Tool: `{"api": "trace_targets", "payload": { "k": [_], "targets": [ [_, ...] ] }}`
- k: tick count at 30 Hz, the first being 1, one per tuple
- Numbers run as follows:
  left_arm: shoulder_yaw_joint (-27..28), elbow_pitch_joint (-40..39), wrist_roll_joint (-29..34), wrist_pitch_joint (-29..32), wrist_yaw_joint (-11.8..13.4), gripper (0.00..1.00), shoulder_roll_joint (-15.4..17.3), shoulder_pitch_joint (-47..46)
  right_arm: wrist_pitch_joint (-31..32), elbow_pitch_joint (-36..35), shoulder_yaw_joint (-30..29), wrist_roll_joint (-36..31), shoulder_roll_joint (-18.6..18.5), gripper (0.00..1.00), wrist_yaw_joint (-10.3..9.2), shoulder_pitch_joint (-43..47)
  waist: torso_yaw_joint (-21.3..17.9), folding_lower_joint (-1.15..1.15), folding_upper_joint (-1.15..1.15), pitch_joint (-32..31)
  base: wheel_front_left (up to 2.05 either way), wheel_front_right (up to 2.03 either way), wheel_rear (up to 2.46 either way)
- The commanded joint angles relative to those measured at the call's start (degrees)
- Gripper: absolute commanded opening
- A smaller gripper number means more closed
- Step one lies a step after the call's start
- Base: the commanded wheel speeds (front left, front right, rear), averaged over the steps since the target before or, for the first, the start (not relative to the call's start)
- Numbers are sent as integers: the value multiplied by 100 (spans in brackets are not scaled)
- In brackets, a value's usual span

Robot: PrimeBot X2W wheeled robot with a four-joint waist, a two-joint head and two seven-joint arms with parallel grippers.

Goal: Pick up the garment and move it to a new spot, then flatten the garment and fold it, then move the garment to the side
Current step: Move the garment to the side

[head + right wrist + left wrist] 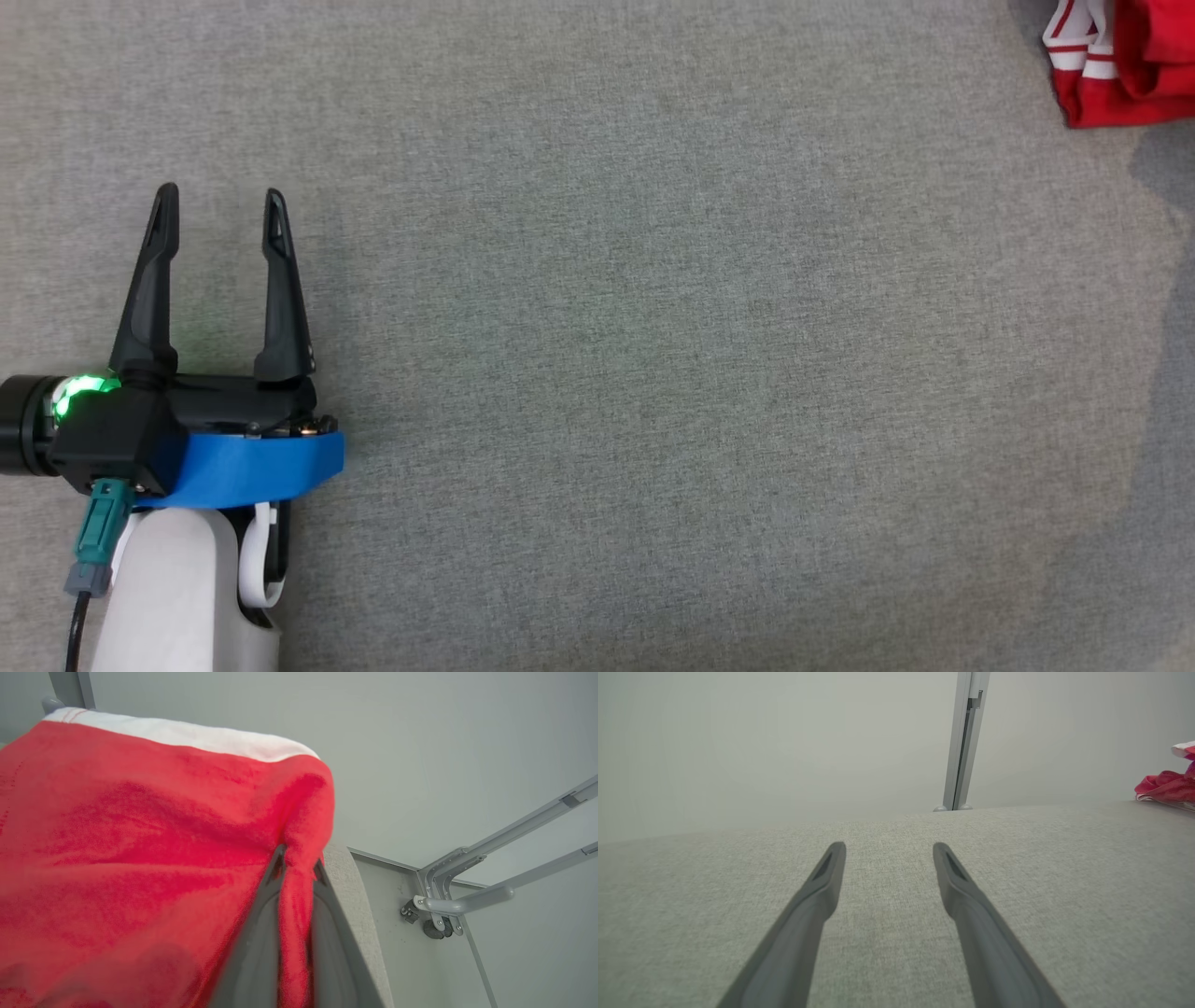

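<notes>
Left pincer [221,194] apart; right pincer [299,858] on cloth.
Nearest, my left pincer's dark fingers stand wide over the grey woven-fabric tabletop [653,373]. Far right corner: crumpled red garment with white striped trim [1130,75], one fold clamped in my right pincer.

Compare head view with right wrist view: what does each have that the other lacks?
Head, not right wrist: the left pincer, open over the grey table. Right wrist, not head: the right pincer shut on a fold of the red garment, plus a wheeled metal frame past the table edge. Both: the garment with its white trim, and the table.
</notes>
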Motion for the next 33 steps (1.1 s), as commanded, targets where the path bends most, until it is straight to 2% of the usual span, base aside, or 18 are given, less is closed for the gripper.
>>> {"api": "trace_targets", "payload": {
  "k": [1,4,5,6,7,13,19,25,33],
  "targets": [
    [-3,-21,42,-25,-6,100,45,-111,-31,-34,50,-82,-76,0,-4,-119,-31,-1,0,35,0,0,0],
    [-34,-32,49,-25,-17,100,35,-180,22,-35,56,-64,-36,2,-4,-188,-41,-1,0,93,0,0,0],
    [-42,-26,51,-25,-20,100,29,-196,38,-18,46,-79,-32,18,-4,-209,-34,-1,0,104,0,0,0],
    [-53,-28,48,-25,-26,100,24,-217,38,7,27,-102,-32,50,-4,-233,-21,-1,0,112,0,0,0],
    [-57,-30,39,-25,-34,100,25,-228,67,60,-1,-112,-19,100,-4,-240,-4,-1,0,113,0,0,0],
    [7,0,-23,-25,-18,100,15,-119,34,273,-100,-233,70,100,-4,-274,90,-1,0,-14,0,0,0],
    [87,97,-59,-25,41,100,-24,108,-350,356,-82,-392,336,100,-3,-26,127,-1,0,-520,0,0,0],
    [209,181,-130,-25,79,100,-70,517,-755,79,37,-447,850,100,-3,421,194,-1,0,-1187,0,0,0],
    [285,361,-236,-25,89,100,-152,1059,-838,-729,22,-500,1615,100,-3,1415,432,-1,0,-1979,0,0,0]
  ]
}}
